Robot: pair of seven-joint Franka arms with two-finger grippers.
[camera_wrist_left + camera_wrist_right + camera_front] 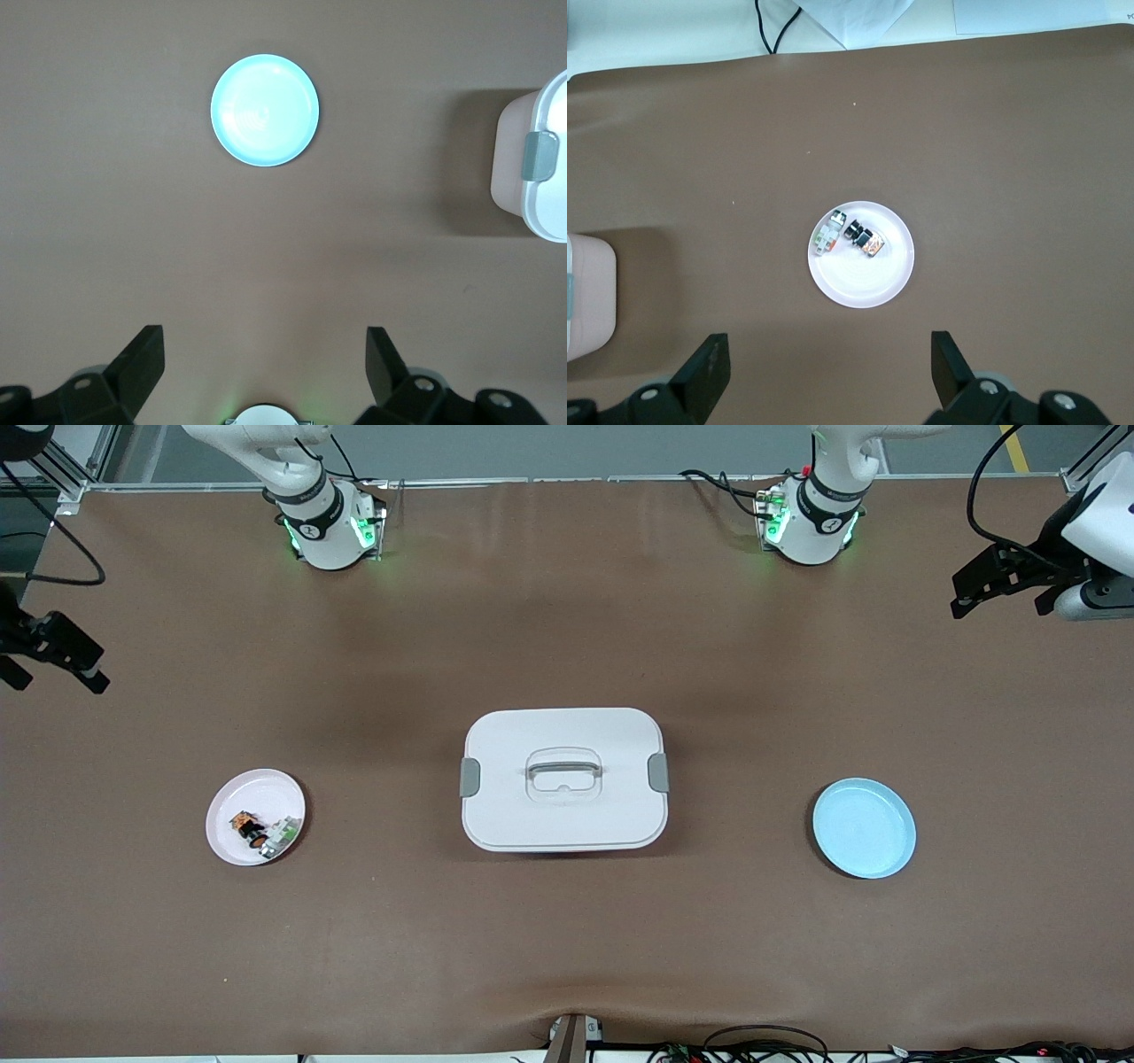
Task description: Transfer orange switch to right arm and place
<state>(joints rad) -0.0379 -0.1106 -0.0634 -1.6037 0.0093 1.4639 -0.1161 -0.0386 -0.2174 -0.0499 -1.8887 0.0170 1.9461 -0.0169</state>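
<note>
The orange switch (249,828) lies on a pale pink plate (226,802) toward the right arm's end of the table, beside a small white-and-green part (282,834). In the right wrist view the switch (866,241) and the plate (859,283) show below my right gripper (828,363), which is open and empty. In the front view the right gripper (55,677) hangs high near that end's table edge. My left gripper (966,593) is open and empty, high at the left arm's end; in the left wrist view it (266,363) looks down on an empty light blue plate (265,110).
A white lidded box (563,779) with a grey handle and grey side clips stands at the table's middle, between the two plates. The light blue plate (864,828) lies toward the left arm's end. Cables run along the table's near edge.
</note>
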